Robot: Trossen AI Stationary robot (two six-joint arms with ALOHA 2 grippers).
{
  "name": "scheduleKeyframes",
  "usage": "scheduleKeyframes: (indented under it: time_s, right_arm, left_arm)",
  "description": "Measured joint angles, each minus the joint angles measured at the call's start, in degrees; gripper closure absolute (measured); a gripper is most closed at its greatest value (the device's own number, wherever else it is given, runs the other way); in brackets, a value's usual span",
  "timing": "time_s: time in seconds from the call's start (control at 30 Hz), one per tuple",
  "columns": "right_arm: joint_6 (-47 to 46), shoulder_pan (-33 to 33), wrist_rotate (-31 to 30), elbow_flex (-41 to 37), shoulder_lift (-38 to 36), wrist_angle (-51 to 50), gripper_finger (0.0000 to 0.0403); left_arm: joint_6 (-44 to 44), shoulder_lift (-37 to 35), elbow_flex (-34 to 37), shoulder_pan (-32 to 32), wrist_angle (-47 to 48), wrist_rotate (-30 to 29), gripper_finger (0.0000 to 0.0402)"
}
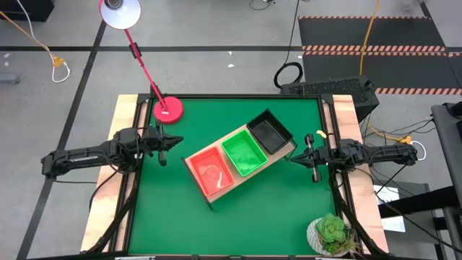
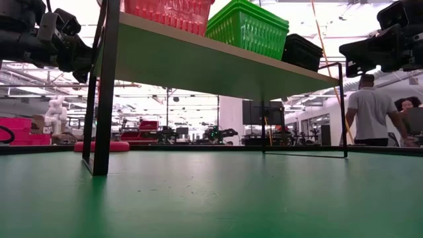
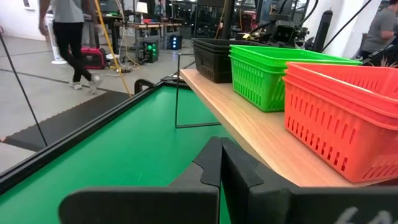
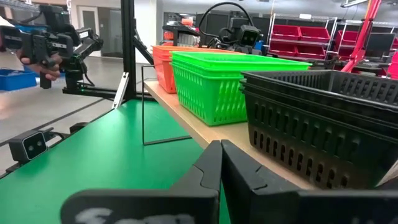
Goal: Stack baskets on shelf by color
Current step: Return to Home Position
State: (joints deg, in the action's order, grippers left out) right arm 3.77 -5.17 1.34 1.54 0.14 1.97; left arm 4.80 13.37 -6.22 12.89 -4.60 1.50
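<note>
The light wooden shelf [image 1: 283,156] stands slantwise in the middle of the green table on its thin black frame. On it sit three basket stacks side by side: orange-red [image 1: 214,172], green [image 1: 242,152], black [image 1: 270,134]. They show too in the left wrist view as black, green [image 3: 273,71], orange-red. My left gripper [image 1: 163,142] hovers shut at the table's left edge, away from the shelf. My right gripper [image 1: 307,152] hovers shut at the right edge, just off the shelf's black-basket end, touching nothing.
A red lamp base [image 1: 168,109] stands at the table's far left corner, its arm leaning away. A white plant pot [image 1: 328,235] sits at the near right corner. Pale wooden strips [image 1: 120,130] flank the green mat. People [image 2: 371,109] stand in the room beyond.
</note>
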Motion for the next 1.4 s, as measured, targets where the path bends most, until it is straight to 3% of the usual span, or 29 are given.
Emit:
scheduleKeyframes:
  time_s: [0.33,0.6,0.73,1.07,1.4]
  right_arm:
    - [0.0,0.0,0.1,0.0,0.0,0.0,0.0403]
    - [-0.1,0.0,0.1,-0.1,0.0,0.0,0.0403]
    - [0.0,0.0,0.2,-0.1,0.0,0.0,0.0403]
    - [-0.1,0.0,0.2,-0.1,0.0,0.0,0.0403]
    - [-0.1,0.0,0.2,-0.1,0.0,0.0,0.0403]
  left_arm:
    - [-1.5,0.0,0.0,0.0,0.1,5.9,0.0400]
    - [-5.4,0.0,2.8,0.0,-1.5,6.0,0.0401]
    - [-6.0,-1.3,5.4,-0.3,-6.8,6.0,0.0401]
    - [-5.7,-8.8,5.6,-5.3,-4.0,5.5,0.0401]
    - [-8.7,-13.2,5.6,-11.1,0.9,-0.2,0.0401]
